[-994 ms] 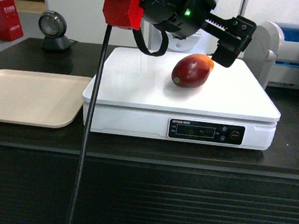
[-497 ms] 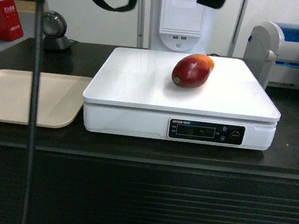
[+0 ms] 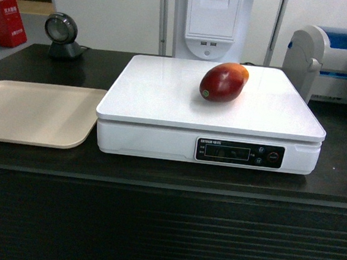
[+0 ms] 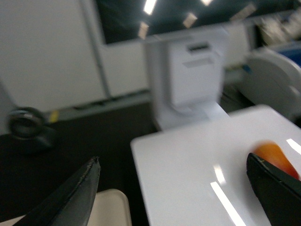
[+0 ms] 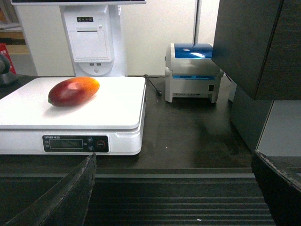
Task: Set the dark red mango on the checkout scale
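The mango point(image 3: 223, 81) lies on its side on the flat white top of the scale point(image 3: 164, 98), right of centre and toward the back edge, orange-yellow end pointing rear-right; nothing touches it. The scale sits on the black checkout counter point(image 3: 341, 171), display panel point(image 3: 239, 153) facing front. A beige tray point(image 3: 33, 113) lies just beside the scale's left edge; a grey-and-blue printer point(image 3: 337, 63) stands near its right rear corner. Left gripper point(image 4: 174, 188): fingers spread wide, nothing between them, high in front of the scale, mango at far right of that view (blurred). Right gripper point(image 5: 174, 188): jaws wide apart, empty, low in front of the counter w/ scale and mango ahead-left.
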Robot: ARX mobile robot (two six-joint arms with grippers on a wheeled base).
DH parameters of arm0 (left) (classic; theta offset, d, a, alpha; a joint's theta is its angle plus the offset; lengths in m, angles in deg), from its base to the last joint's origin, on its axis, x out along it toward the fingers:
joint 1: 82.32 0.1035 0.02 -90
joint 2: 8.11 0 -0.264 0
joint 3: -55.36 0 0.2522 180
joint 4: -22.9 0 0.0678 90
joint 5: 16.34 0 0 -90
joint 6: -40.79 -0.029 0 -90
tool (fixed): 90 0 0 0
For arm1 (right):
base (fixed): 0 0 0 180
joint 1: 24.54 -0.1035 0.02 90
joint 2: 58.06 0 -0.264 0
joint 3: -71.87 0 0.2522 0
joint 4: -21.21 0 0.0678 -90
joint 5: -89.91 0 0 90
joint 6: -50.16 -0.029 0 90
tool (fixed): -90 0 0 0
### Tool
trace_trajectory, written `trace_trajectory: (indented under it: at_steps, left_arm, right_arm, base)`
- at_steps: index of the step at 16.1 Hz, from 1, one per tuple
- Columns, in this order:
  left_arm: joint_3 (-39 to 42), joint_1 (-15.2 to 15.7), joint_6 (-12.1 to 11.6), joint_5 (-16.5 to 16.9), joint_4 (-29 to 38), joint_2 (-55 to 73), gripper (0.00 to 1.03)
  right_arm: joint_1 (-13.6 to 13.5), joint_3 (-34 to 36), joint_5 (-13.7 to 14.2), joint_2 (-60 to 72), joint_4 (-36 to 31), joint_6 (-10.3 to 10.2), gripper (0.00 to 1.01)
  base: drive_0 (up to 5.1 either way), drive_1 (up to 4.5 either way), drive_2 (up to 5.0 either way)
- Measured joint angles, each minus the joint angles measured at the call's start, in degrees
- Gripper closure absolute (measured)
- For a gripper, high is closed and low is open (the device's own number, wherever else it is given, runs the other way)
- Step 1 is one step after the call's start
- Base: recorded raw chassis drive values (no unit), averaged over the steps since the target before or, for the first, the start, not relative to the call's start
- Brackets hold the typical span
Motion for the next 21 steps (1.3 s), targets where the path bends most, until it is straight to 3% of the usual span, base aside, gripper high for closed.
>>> trace_trajectory:
  at_steps: [1, 2, 4, 5, 6, 7, 9, 21]
  left_arm:
    - [3.8, 0.9, 1.9, -5.7, 4.2, -2.7, 0.18]
    - [7.8, 2.1, 2.7, -8.1, 6.8, -5.8, 0.25]
    - [16.8, 5.8, 3.7, -7.2, 8.7, -13.7, 0.41]
    - [29.8, 13.3, 4.6, -0.6, 7.6, -25.2, 0.68]
    - [40.4, 14.8, 5.0, 1.8, 9.9, -35.5, 1.01]
    - [47.3, 14.8, 4.9, 1.7, 9.9, -40.5, 1.01]
    - [53.0, 14.9, 4.9, 1.7, 7.1, -49.2, 1.01]
    - [55.8, 14.9, 4.9, 1.7, 3.3, -56.1, 1.01]
  right_arm:
    - [0.0, 0.0, 0.0, 0.0, 0.0, 0.0, 0.03]
    - [0.0, 0.0, 0.0, 0.0, 0.0, 0.0, 0.03]
    - [0.0, 0.0, 0.0, 0.0, 0.0, 0.0, 0.03]
    - [0.0, 0.0, 0.0, 0.0, 0.0, 0.0, 0.03]
    - [0.0, 0.0, 0.0, 0.0, 0.0, 0.0, 0.03]
    - [0.0, 0.0, 0.0, 0.0, 0.0, 0.0, 0.03]
    - [0.0, 0.0, 0.0, 0.0, 0.0, 0.0, 0.03]
    - [0.0, 0.0, 0.0, 0.0, 0.0, 0.0, 0.03]
  base:
    - [0.0, 0.0, 0.0]
    - [0.0, 0.0, 0.0]
    - [0.0, 0.0, 0.0]
    - [0.0, 0.0, 0.0]
    - [0.0, 0.0, 0.0]
    - [0.0, 0.0, 0.0]
    - [0.0, 0.0, 0.0]
    - [0.0, 0.0, 0.0]
